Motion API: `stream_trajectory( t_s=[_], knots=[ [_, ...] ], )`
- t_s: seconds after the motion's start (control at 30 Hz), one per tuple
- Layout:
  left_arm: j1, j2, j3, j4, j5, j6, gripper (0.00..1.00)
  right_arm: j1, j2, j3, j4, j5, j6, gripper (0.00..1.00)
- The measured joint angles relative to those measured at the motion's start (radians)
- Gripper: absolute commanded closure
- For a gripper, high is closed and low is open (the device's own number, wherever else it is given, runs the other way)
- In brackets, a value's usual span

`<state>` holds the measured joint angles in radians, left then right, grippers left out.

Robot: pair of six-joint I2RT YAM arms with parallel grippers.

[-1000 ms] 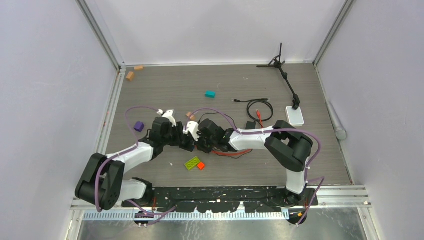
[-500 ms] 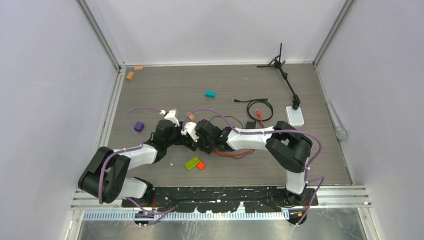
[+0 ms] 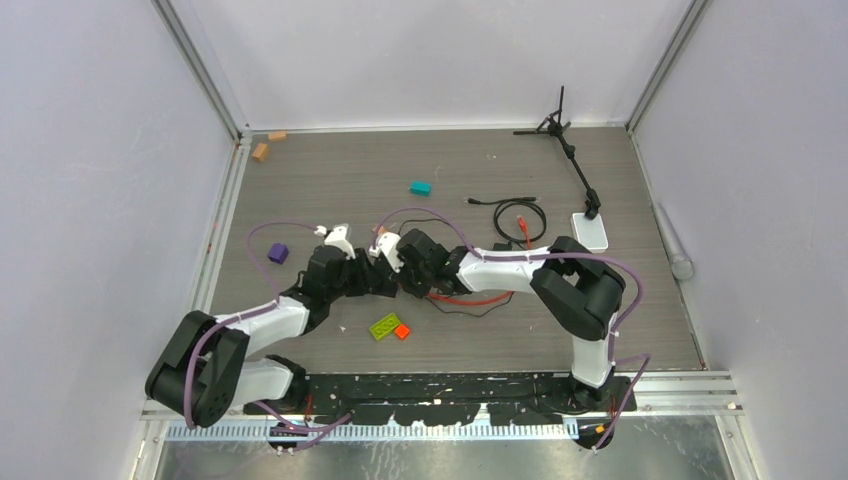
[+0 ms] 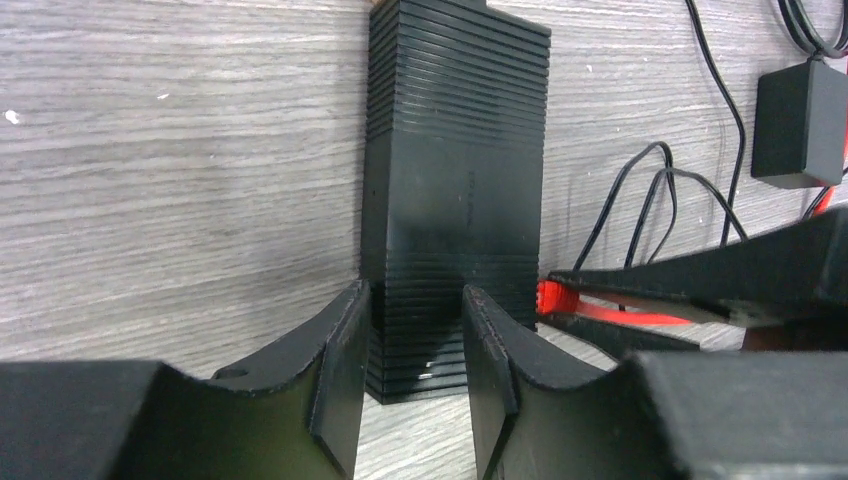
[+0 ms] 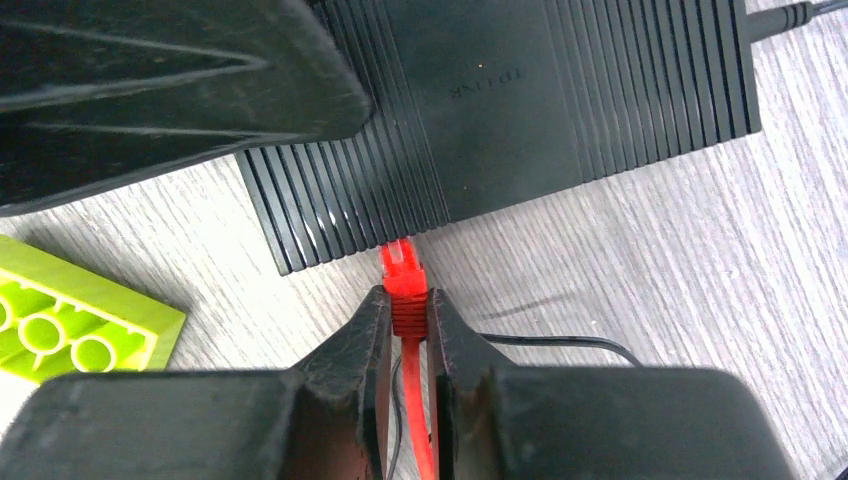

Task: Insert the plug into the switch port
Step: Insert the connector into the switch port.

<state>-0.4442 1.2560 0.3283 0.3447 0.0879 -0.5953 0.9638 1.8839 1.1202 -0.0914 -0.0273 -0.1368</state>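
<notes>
The switch [image 4: 455, 150], a flat black ribbed box, lies on the table. My left gripper [image 4: 415, 300] stands over its near end with its jaws apart, and the ribbed end shows in the gap; I cannot tell whether it touches. My right gripper [image 5: 408, 300] is shut on the red plug [image 5: 403, 280]. The plug's tip meets the long side of the switch [image 5: 520, 90] near its left end; the port itself is hidden. In the left wrist view the plug [image 4: 548, 298] sits against the box's right side. From above, both grippers [image 3: 398, 280] cover the switch, and the red cable [image 3: 478, 299] trails right.
A lime brick [image 3: 384, 325] and a small orange brick [image 3: 401, 332] lie just in front of the grippers. A black power brick [image 4: 800, 120] with thin black wires lies to the right. Purple block [image 3: 278, 253], teal block [image 3: 420, 187], white tray [image 3: 590, 232] and black stand [image 3: 565, 140] are farther off.
The right gripper has shifted slightly toward the far side of the table. The left jaws have narrowed a little. The red cable now bows out in a wider arc.
</notes>
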Motion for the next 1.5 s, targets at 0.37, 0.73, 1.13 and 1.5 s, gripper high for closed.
stream_trajectory(
  t_s=[0.37,0.73,1.13,1.5],
  knots=[
    [-0.007,-0.005,0.019,-0.050,-0.005,0.017,0.59,0.031,0.006,0.018,-0.017,0.011,-0.048,0.99],
    [-0.007,0.018,0.053,-0.074,-0.006,0.054,0.59,0.090,0.008,0.037,-0.067,0.059,-0.072,0.99],
    [-0.019,-0.263,0.066,-0.447,-0.131,0.027,0.30,0.076,-0.018,0.015,0.016,-0.022,-0.080,0.61],
    [-0.035,-0.363,0.126,-0.517,-0.177,0.089,0.29,-0.082,-0.226,-0.105,0.084,0.020,0.133,0.58]
  ],
)
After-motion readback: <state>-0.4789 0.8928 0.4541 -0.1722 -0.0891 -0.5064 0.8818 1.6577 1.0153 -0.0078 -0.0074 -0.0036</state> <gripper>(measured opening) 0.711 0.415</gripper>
